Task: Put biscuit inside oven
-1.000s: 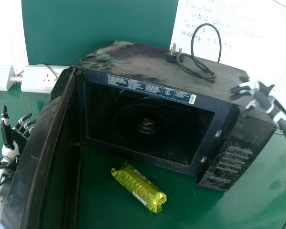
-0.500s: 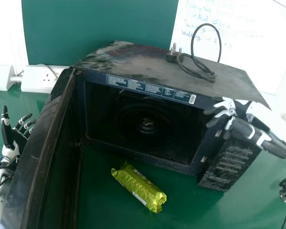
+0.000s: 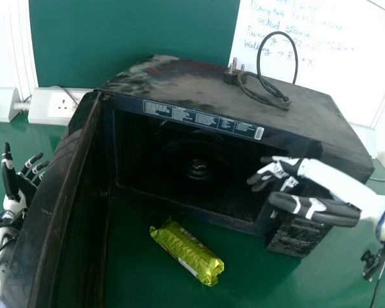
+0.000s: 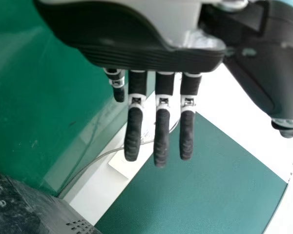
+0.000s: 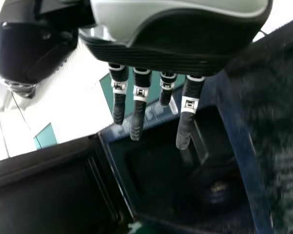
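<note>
Fingers extended and holding nothing, the right hand is near the mouth of the oven; the left hand, also unclenched, is beyond the door. That's open already. The biscuit packet lies outside on the table; grasping and putting it inside remain.

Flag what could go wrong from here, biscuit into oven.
- Right hand is by the oven's control panel; dropping toward the biscuit packet, it might clip it.
- Packet lies angled on the table, below the opening; an end could snag the lower lip.
- Open door stands between left hand and packet; helping could bump it.
</note>
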Robot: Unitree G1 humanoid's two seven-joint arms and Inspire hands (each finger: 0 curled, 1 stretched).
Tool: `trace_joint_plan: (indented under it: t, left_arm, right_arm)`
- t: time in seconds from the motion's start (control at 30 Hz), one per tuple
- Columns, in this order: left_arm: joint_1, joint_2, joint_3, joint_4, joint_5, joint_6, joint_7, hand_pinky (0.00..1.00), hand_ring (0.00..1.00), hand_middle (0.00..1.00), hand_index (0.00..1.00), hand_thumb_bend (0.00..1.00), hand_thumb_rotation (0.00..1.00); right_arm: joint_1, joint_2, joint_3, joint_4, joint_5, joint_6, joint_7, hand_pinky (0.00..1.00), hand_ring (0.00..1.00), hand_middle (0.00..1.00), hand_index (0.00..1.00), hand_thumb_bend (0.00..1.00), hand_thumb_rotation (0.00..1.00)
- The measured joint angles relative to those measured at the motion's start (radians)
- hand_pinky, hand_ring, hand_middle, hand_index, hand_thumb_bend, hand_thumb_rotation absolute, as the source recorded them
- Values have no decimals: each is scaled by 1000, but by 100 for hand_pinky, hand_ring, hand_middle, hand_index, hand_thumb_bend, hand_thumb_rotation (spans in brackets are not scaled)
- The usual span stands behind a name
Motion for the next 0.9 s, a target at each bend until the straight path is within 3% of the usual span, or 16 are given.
trace_joint_plan:
  t: [0.1,0.2,0.33,0.47,0.57,0.7,0.9]
  left_arm:
    - [0,-2,-1,-1,0,0,2,26,33,43,49,52,8]
    - [0,-4,-5,-1,2,-1,2,26,34,43,49,52,9]
    - [0,-6,-14,-2,16,-3,3,26,34,43,49,52,9]
    - [0,-12,-18,-8,23,-4,9,26,33,42,49,52,9]
    - [1,-18,-20,-30,23,-3,22,26,33,43,49,52,9]
    - [2,-29,-20,-54,22,-1,37,27,33,43,49,52,9]
    - [9,-44,-32,-95,24,16,60,26,34,43,49,52,9]
  right_arm:
    - [14,-5,4,-35,1,56,0,49,65,72,79,93,59]
    - [31,-12,6,-67,-21,99,-3,49,64,71,78,98,67]
    - [89,-9,14,-188,-207,145,-83,50,65,69,74,100,69]
    - [160,-8,74,-326,-394,285,-129,53,69,73,74,100,66]
    - [172,-7,145,-387,-450,373,-137,62,76,80,79,99,65]
    - [172,-7,223,-401,-523,403,-145,65,78,82,81,100,72]
    - [172,48,309,-442,-588,436,-178,72,83,85,85,95,66]
